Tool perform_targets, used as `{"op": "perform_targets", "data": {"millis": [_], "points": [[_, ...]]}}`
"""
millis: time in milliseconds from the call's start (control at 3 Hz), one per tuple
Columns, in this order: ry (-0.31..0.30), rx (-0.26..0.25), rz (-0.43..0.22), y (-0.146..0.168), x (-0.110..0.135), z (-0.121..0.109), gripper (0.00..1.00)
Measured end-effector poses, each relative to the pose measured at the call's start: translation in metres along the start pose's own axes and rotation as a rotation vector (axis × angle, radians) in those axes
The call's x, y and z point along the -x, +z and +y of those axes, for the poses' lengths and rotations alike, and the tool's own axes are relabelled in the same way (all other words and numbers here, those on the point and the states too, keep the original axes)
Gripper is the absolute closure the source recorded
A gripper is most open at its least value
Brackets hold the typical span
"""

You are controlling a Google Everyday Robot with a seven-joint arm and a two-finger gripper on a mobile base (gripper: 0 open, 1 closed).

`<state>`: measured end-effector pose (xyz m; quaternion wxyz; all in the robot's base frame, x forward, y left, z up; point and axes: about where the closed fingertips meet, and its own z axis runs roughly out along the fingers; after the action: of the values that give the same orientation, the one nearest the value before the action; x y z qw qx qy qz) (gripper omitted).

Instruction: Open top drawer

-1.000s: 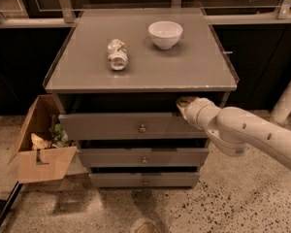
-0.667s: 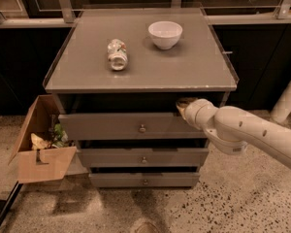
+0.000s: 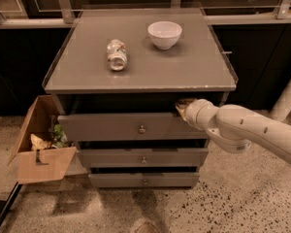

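Note:
The top drawer (image 3: 111, 126) is a wide grey front with a small round metal knob (image 3: 142, 129) at its centre, just under the cabinet top. It stands pulled out a little, with a dark gap above its upper edge. My gripper (image 3: 183, 108) sits at the right end of that upper edge, reaching into the gap from the right. The white arm (image 3: 252, 130) comes in from the lower right and covers the drawer's right end.
Two narrower grey drawer fronts (image 3: 143, 158) lie below. On the cabinet top (image 3: 82, 72) lie a can (image 3: 117, 54) on its side and a white bowl (image 3: 164, 34). An open cardboard box (image 3: 36, 140) with rubbish stands at the left. A white post (image 3: 287, 101) stands at right.

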<state>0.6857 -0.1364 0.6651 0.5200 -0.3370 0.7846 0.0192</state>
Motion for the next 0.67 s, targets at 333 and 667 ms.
{"op": "perform_targets", "data": {"millis": [333, 667], "points": [[0.013, 0.032, 0.008, -0.0019, 0.0054, 0.0106, 1.0], [0.024, 0.054, 0.014, -0.0033, 0.0085, 0.0184, 1.0]]}}
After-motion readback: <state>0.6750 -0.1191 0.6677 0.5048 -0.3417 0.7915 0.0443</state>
